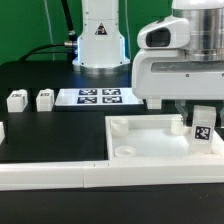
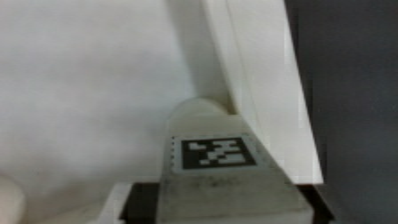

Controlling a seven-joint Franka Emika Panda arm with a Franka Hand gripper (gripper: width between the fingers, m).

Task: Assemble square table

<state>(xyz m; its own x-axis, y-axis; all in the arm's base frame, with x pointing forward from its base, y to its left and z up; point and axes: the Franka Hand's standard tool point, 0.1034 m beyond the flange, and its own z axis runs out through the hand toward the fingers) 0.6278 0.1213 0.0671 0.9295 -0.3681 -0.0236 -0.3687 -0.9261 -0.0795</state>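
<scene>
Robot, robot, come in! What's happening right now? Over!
Gripper around a tagged leg, gripping it. Leg upright by table top's rim, exterior view's right. Spare legs lie well aside.

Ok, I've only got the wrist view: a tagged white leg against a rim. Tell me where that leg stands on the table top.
Observer: The leg stands upright on the table top, by its near corner on the exterior view's right.
Operator: Give me the gripper's position.
Observer: The gripper hangs over that corner, down at the leg's top. It grips the leg.
Operator: Now count the spare legs.
Observer: At least two spare legs stand on the black table on the exterior view's left, beside the marker board.
</scene>
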